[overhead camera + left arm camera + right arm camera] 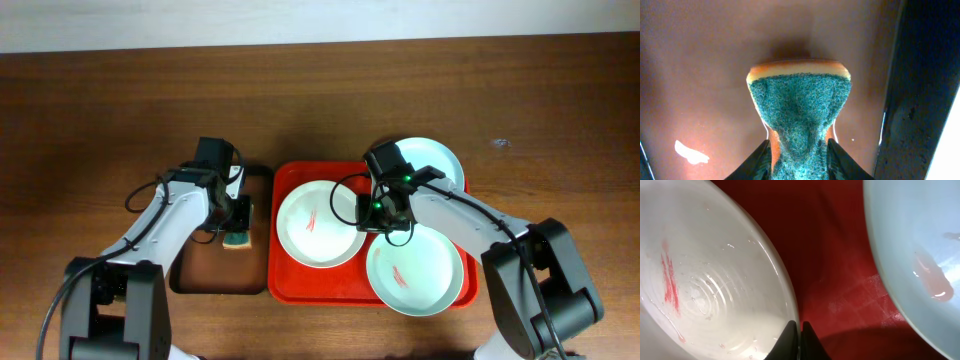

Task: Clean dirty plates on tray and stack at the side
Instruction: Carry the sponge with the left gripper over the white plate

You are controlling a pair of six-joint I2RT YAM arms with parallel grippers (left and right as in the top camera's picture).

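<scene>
Three dirty plates lie on the red tray (pixel 285 280). A white plate (pixel 318 225) with red smears is at the left. A mint plate (pixel 415 272) with smears is at the front right, and a third plate (pixel 435 162) at the back right overhangs the tray rim. My right gripper (pixel 385 222) is shut on the rim of the white plate (pixel 705 280). The fingers (pixel 800 328) pinch its edge, with the tray (pixel 830 255) and a pale plate (pixel 915 245) beside them. My left gripper (pixel 238 222) is shut on a green-and-orange sponge (pixel 800 100), also seen in the overhead view (pixel 238 240).
A narrow black tray with a brown base (pixel 205 270) lies left of the red tray, and the sponge is over it. In the left wrist view its brown floor (pixel 700 75) and black rim (pixel 920 100) show. The wooden table (pixel 100 120) surrounds both trays.
</scene>
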